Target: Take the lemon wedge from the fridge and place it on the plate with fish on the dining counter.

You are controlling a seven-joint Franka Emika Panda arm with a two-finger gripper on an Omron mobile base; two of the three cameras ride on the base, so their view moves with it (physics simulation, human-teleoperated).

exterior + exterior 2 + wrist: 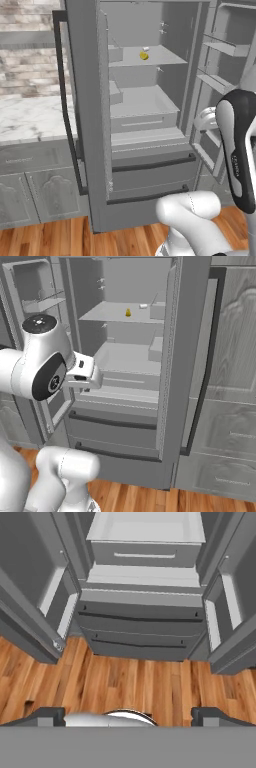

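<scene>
The tool [128, 714] is spread wide and empty, tilted down toward the wooden floor [130, 687] in front of the fridge [150, 125], low and well short of the shelves. Both fridge doors are open, and the two lower drawers [142, 629] are shut. The lemon wedge [144, 55] sits on an upper shelf [150, 59] toward the front, with a small pale item [143, 306] near it. To reach it well, I would lift the hand to shelf height, level the wrist, and go straight in between the doors, keeping the fingers spread until they flank the wedge, then close gently so the small piece does not skid away.
</scene>
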